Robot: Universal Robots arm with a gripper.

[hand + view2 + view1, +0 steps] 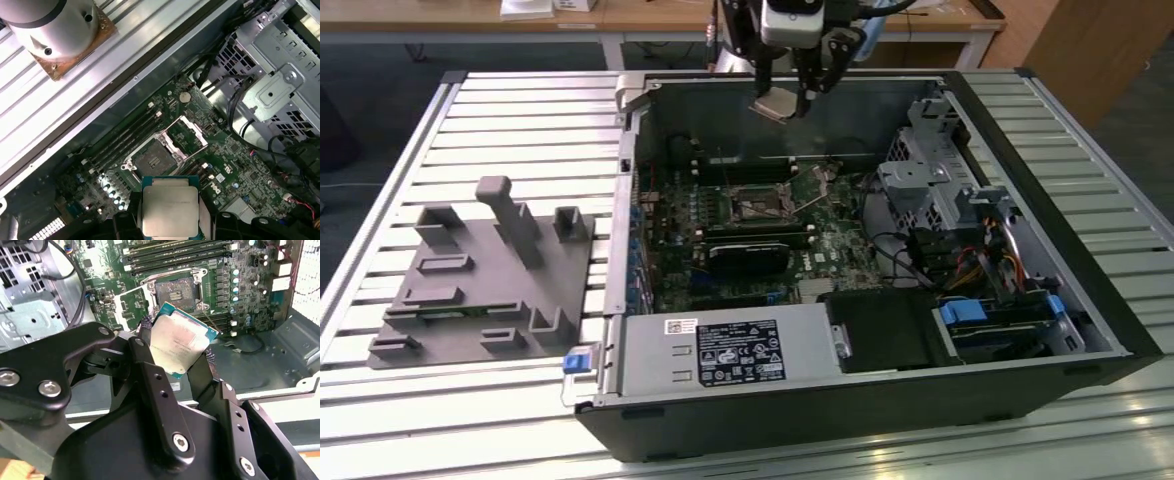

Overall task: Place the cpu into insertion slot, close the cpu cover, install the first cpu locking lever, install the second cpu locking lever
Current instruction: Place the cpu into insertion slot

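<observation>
The cpu (774, 105) hangs tilted in the air over the inside of the open computer case, and my gripper (794, 95) is shut on its two opposite edges. In both wrist views its pale metal top (181, 340) (169, 210) sits between the black fingers (150, 365). The insertion slot (758, 207) (172, 290) (152, 160) lies bare on the green board, below and ahead of the chip. The cpu cover (186, 134) (132, 305) is swung open beside the socket.
A black rectangular card (747, 255) lies just in front of the socket. The metal drive cage (927, 190) with cables fills the case at the exterior view's right. A grey fixture (480, 270) stands on the slatted table at the exterior view's left. The power supply (720, 350) is at the case's near side.
</observation>
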